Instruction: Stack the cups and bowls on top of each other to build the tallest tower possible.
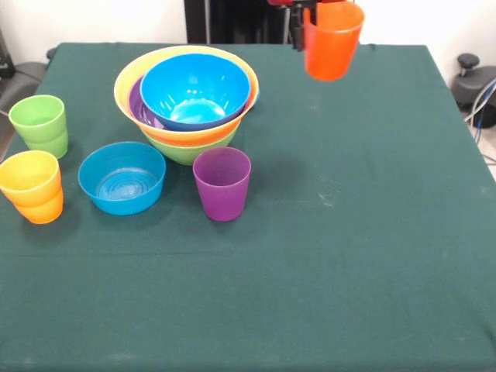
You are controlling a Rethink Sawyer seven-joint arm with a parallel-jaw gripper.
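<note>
The tower stands at the back left: a lime green bowl [188, 149] at the base, a yellow bowl [126, 80] in it, a purple bowl [140, 110], and a big blue bowl [195, 89] on top. In front of it sit a smaller blue bowl [122, 177] and a purple cup [222, 184]. At the left edge are a green cup [39, 124] and a yellow cup [29, 175]. My gripper [304, 29] hangs at the top edge, shut on the rim of an orange cup [333, 43] held in the air, right of the tower.
The table [349, 256] wears a dark green cloth. Grey and black gear [474, 77] stands off its right edge. More dark gear [23, 74] lies off the left corner.
</note>
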